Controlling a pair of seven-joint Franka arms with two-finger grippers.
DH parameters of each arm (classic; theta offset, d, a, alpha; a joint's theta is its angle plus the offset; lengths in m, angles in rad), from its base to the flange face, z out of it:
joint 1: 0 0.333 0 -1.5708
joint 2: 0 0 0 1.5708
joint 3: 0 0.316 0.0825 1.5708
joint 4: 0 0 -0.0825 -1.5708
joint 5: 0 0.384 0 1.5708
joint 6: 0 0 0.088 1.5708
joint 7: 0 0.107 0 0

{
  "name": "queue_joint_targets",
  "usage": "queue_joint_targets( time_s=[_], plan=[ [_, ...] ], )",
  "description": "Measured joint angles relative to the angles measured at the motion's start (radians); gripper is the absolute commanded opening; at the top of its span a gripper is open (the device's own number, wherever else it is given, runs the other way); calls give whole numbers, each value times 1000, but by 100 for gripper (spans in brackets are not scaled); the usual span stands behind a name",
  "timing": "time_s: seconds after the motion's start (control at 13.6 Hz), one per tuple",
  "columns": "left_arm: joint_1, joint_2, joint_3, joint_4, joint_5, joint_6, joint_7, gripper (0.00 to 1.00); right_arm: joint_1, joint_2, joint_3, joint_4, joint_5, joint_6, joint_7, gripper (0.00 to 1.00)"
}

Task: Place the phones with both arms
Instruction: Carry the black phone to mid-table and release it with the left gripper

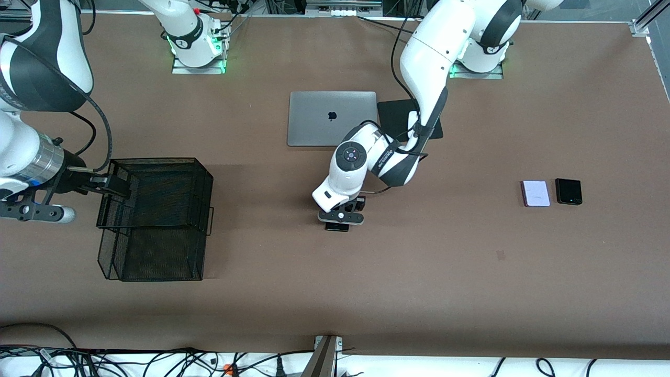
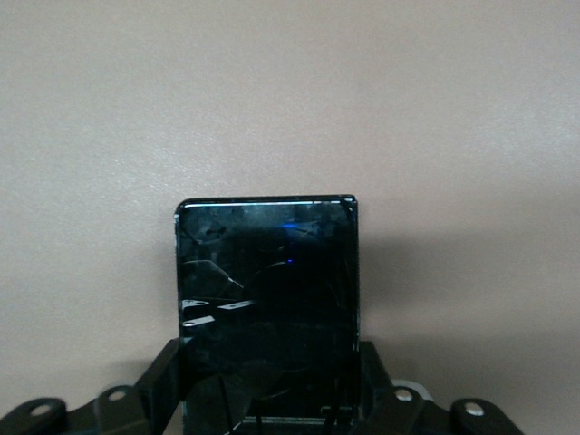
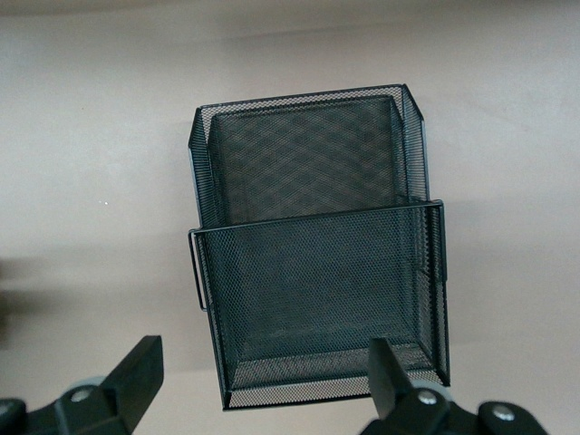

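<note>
1. Front view: the left arm reaches down from its base in the upper part of the frame to the middle of the brown table (image 1: pixel 471 272). The left gripper (image 1: pixel 339 222) is low over the tabletop, lower in the frame than the closed grey laptop (image 1: pixel 332 118).
2. A black slab phone (image 1: pixel 337 227) shows only as a dark sliver under that gripper.
3. Left wrist view: the same phone (image 2: pixel 267 272) fills the centre of the frame. It is a glossy black rectangle with rounded corners and a thin bright rim, and its face is marked with smudges and fine scratches. It sits within the left gripper (image 2: pixel 270 349), but whether the gripper clamps it or merely flanks it cannot be told.
4. The lilac phone (image 1: pixel 536 193) and the small black phone (image 1: pixel 568 191) lie flat just beside each other, apart, toward the left arm's end of the table. Both are squarish.
5. The right gripper (image 1: pixel 118 186) hangs over the rim of a black mesh basket (image 1: pixel 204 193) toward the right arm's end. In the right wrist view it (image 3: pixel 263 349) is spread wide and holds nothing above the basket (image 3: pixel 426 272).
6. A flat black mat (image 1: pixel 398 112) lies beside the laptop, partly under the left arm.
</note>
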Motion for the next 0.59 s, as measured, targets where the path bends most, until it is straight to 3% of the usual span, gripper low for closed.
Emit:
queue_joint_targets(
  time_s=[0.22,0.44,0.59],
  plan=[
    [-15,-4,29,32,0,-60,-42,100,0,0,0,0,0,-1,0,100],
    [22,-53,66,133,0,-301,-54,100,0,-1,0,0,0,-1,0,100],
    [89,-128,70,148,0,-440,-44,100,0,-2,3,0,2,-7,0,100]
  ],
)
